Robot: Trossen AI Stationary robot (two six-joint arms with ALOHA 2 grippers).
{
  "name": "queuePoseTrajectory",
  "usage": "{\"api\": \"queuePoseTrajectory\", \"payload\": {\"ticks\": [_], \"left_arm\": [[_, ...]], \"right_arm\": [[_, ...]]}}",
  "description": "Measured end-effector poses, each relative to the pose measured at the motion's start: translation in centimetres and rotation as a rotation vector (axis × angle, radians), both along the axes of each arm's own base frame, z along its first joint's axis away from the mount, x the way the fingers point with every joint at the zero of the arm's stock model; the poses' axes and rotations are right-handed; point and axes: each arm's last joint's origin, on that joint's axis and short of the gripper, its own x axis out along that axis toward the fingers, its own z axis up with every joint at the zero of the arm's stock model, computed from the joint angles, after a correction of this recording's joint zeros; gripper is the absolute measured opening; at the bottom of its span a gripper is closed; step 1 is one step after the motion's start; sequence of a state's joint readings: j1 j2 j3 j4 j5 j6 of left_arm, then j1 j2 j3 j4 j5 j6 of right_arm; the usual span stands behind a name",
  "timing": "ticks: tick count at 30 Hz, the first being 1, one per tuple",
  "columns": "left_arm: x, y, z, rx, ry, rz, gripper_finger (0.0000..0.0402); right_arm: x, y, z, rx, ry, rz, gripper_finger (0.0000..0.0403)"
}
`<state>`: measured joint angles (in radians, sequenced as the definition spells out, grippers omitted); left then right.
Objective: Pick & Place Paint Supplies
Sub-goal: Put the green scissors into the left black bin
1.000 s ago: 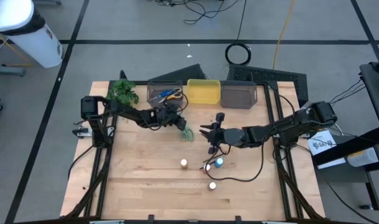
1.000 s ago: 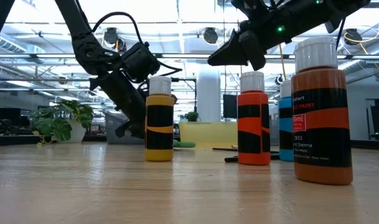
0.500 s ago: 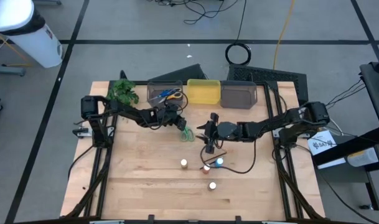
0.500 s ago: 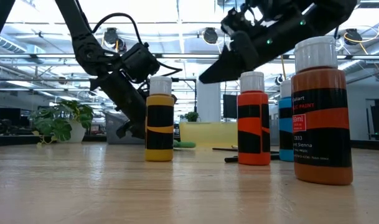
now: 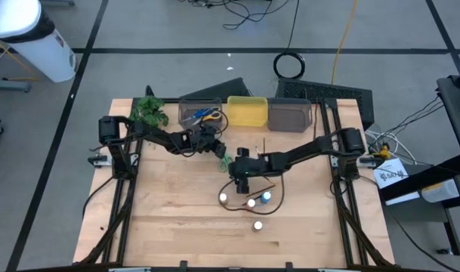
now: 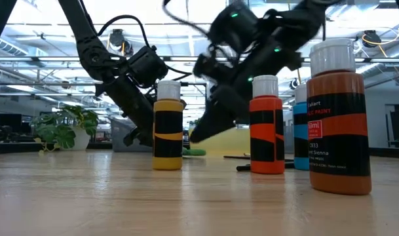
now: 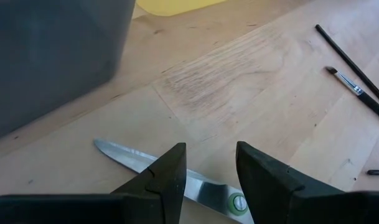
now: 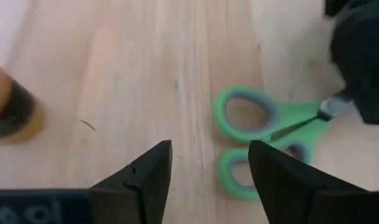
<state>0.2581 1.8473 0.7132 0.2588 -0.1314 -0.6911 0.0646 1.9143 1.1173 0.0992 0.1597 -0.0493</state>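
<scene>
Two slim black jointed arms trail thin dark cables; each pincer's fingers (image 7: 166, 180) are matte black wedges.

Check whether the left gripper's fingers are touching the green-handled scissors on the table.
Touching. The left wrist view shows the left gripper straddling the scissors at the blades, its fingers against the metal. The right wrist view shows the same grip beyond the green handles.

Four paint bottles (image 5: 258, 225), three scissors (image 5: 226, 160), three bins (image 5: 248, 112) (perhaps three brushes (image 7: 352, 62)).
</scene>
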Motion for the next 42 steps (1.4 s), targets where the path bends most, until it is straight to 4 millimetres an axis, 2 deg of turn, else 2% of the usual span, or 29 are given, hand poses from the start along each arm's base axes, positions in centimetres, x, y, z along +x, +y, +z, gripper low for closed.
{"api": "queuePoseTrajectory", "payload": {"ticks": [9, 18, 30, 33, 36, 42], "left_arm": [[0.0, 0.0, 0.0, 0.001, 0.0, -0.002, 0.0154], [0.0, 0.0, 0.0, 0.0, 0.0, -0.002, 0.0154], [0.0, -0.1, 0.0, -0.02, -0.012, -0.005, 0.0154], [0.0, -0.1, 0.0, -0.022, -0.013, -0.007, 0.0154], [0.0, -0.1, 0.0, -0.023, -0.013, -0.008, 0.0154], [0.0, -0.1, 0.0, -0.024, -0.016, -0.009, 0.0154]], "right_arm": [[0.9, -1.3, -1.6, -0.029, 0.073, -0.075, 0.0172], [0.8, -2.3, -1.6, 0.023, 0.079, -0.131, 0.0146], [0.8, -2.6, -1.6, 0.049, 0.082, -0.087, 0.0079], [0.8, -2.6, -1.6, 0.067, 0.076, -0.104, 0.0082], [0.9, -2.6, -1.7, 0.089, 0.072, -0.121, 0.01], [1.8, -2.6, -3.9, 0.064, 0.043, -0.088, 0.013]]}}
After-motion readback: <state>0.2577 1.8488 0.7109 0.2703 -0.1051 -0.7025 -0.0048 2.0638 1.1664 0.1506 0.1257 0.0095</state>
